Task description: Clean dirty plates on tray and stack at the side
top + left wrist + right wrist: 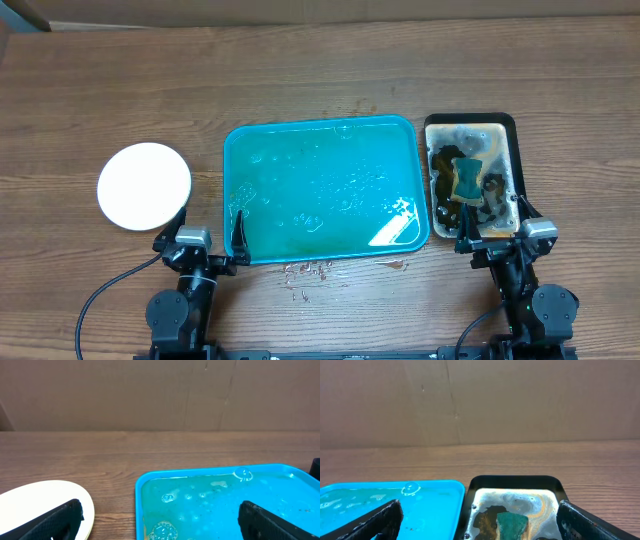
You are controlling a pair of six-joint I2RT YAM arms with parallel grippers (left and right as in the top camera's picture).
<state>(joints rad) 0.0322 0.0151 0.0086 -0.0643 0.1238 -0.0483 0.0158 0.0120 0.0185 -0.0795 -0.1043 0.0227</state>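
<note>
The teal-blue tray (322, 190) lies mid-table, wet with soapy water, with no plates on it; it also shows in the left wrist view (220, 495) and the right wrist view (390, 502). A white plate (144, 185) sits on the table left of the tray, seen also in the left wrist view (35, 505); whether others lie under it I cannot tell. My left gripper (207, 235) is open and empty at the tray's near left corner. My right gripper (492, 228) is open and empty over the near end of the basin.
A black-rimmed basin (470, 175) of dirty foamy water stands right of the tray, with a green sponge (467, 180) in it, also in the right wrist view (512, 525). Brown splatter (310, 268) marks the table before the tray. A cardboard wall stands behind.
</note>
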